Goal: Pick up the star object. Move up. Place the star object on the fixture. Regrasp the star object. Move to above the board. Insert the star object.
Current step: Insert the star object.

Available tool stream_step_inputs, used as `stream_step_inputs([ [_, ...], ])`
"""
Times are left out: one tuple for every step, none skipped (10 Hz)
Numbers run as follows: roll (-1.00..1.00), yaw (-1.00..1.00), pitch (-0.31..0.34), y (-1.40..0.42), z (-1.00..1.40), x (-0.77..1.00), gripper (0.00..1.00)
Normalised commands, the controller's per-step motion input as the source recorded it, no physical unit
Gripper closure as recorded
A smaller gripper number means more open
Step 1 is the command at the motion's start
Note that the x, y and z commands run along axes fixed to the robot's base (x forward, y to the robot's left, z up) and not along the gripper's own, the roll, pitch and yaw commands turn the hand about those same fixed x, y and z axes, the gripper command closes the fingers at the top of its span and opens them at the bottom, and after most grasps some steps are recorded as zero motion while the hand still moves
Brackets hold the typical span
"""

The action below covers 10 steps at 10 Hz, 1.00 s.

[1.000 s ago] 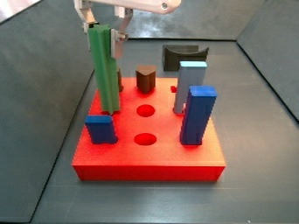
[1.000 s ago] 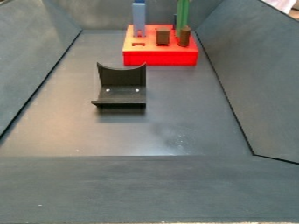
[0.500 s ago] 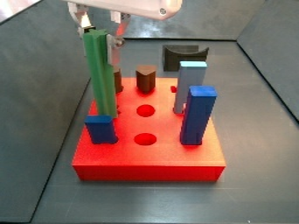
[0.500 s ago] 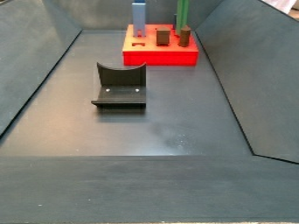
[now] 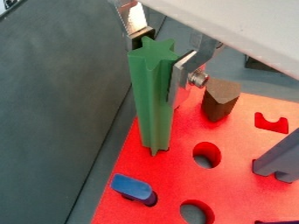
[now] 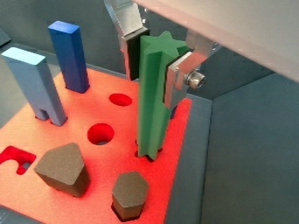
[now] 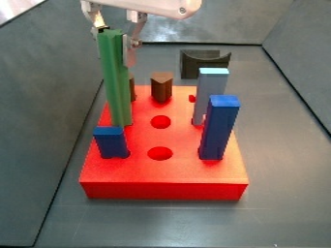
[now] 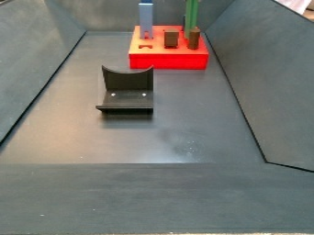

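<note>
The gripper (image 5: 162, 48) stands over the left rear part of the board (image 7: 168, 179), its two silver fingers (image 6: 177, 74) set either side of the top of the star object (image 5: 152, 101). In both wrist views the plates lie close against the bar's ridged flanks, and the gripper (image 6: 155, 44) appears closed on it; whether the pads press firmly cannot be told. In a side view the gripper (image 7: 114, 27) shows only at the upper edge, above the bar's tip.

The star object (image 7: 115, 82) is upright, a long green bar taller than every other piece. Its lower end sits at the board's surface in a star-shaped hole near the board's edge, as seen in both wrist views (image 6: 152, 105); how deep it goes cannot be told.

On the board stand a brown peg (image 7: 161, 88) just beside the green bar, a short blue block (image 7: 111, 141) at the front left, a tall blue block (image 7: 219, 128) at the front right, and a light grey-blue block (image 7: 210, 94) behind that. Round holes (image 7: 162, 123) lie open along the middle of the slab.

The fixture (image 8: 125, 91) rests on the dark floor, well apart from the board (image 8: 170, 57), with nothing on it.
</note>
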Motion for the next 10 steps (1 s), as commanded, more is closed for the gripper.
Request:
stream_step_inputs([
  [0.25,0.22,-0.049,-0.07,-0.53,0.1,1.0],
  [0.29,-0.14,0.0,-0.23,-0.68,0.42,1.0],
  [0.22,-0.56,0.057,-0.08,-0.67,0.33,1.0],
  [0.22,-0.69,0.07,0.0,-0.64,0.17,1.0],
  [0.2,-0.77,0.07,0.01,-0.61,0.08,1.0],
  [0.11,-0.72,0.049,0.0,-0.73,0.03,1.0],
  [0.02,-0.35,0.0,0.0,-0.59,0.0,1.0],
  [-0.01,0.0,0.0,0.07,-0.29,0.01,1.0],
  [-0.02,0.0,0.0,0.0,0.0,0.0,1.0],
  [0.0,0.0,0.0,0.0,0.0,0.0,1.0],
])
